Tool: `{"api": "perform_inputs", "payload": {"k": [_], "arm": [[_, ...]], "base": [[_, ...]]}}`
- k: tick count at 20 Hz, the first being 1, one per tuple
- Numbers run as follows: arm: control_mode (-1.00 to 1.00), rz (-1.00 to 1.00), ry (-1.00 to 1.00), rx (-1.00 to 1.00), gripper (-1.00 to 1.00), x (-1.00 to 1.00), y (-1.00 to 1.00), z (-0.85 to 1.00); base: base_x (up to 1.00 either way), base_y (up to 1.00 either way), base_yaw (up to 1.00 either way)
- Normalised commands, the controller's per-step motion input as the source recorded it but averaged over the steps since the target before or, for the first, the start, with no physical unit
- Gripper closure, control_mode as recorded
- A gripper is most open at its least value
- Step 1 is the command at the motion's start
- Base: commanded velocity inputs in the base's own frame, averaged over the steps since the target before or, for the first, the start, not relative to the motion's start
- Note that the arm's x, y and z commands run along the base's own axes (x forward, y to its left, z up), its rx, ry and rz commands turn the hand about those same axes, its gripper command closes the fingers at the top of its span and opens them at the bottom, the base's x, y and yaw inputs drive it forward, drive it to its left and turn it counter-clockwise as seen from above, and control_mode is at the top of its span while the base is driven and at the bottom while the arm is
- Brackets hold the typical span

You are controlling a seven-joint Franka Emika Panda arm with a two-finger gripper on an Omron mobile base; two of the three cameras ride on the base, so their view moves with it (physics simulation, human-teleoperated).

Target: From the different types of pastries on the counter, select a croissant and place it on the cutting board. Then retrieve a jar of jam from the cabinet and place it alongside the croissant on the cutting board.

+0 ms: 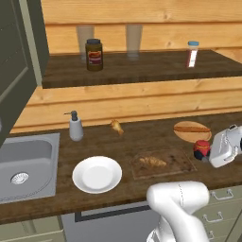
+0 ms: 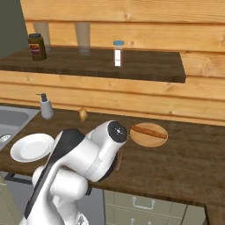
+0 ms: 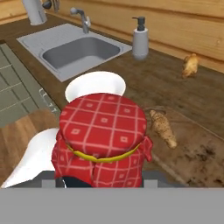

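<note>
My gripper (image 1: 208, 152) is shut on the jam jar (image 1: 202, 148), which has a red checked cloth lid. It holds the jar at the right end of the cutting board (image 1: 176, 166). I cannot tell whether the jar touches the board. In the hand view the jam jar (image 3: 103, 131) is close in front and hides the fingertips. The croissant (image 1: 152, 161) lies near the middle of the board, left of the jar. Beyond the jar in the hand view, the croissant (image 3: 163, 127) lies on the dark cutting board (image 3: 199, 151).
A white plate (image 1: 97, 174) sits left of the board, with the sink (image 1: 23, 165) beyond it. A soap dispenser (image 1: 75, 126) and a small pastry (image 1: 116, 126) stand near the wall. A baguette on a wooden plate (image 1: 191, 130) lies behind the jar. The shelf holds a brown jar (image 1: 94, 54) and a white bottle (image 1: 192, 53).
</note>
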Motion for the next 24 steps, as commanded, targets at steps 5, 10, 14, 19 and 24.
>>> {"api": "perform_inputs", "payload": {"k": [5, 10, 14, 19, 24], "arm": [[-1.00, 0.10, 0.00, 0.00, 1.00, 0.39, -0.06, -0.38], [-1.00, 0.09, 0.00, 0.00, 1.00, 0.43, -0.05, -0.30], [-1.00, 0.08, 0.00, 0.00, 1.00, 0.41, -0.08, -0.28], [-1.00, 0.07, 0.00, 0.00, 1.00, 0.32, -0.13, -0.27], [-1.00, 0.07, 0.00, 0.00, 1.00, 0.31, -0.03, -0.23]], "base": [[0.00, 0.00, 0.00], [0.00, 0.00, 0.00], [0.00, 0.00, 0.00], [0.00, 0.00, 0.00], [0.00, 0.00, 0.00]]}}
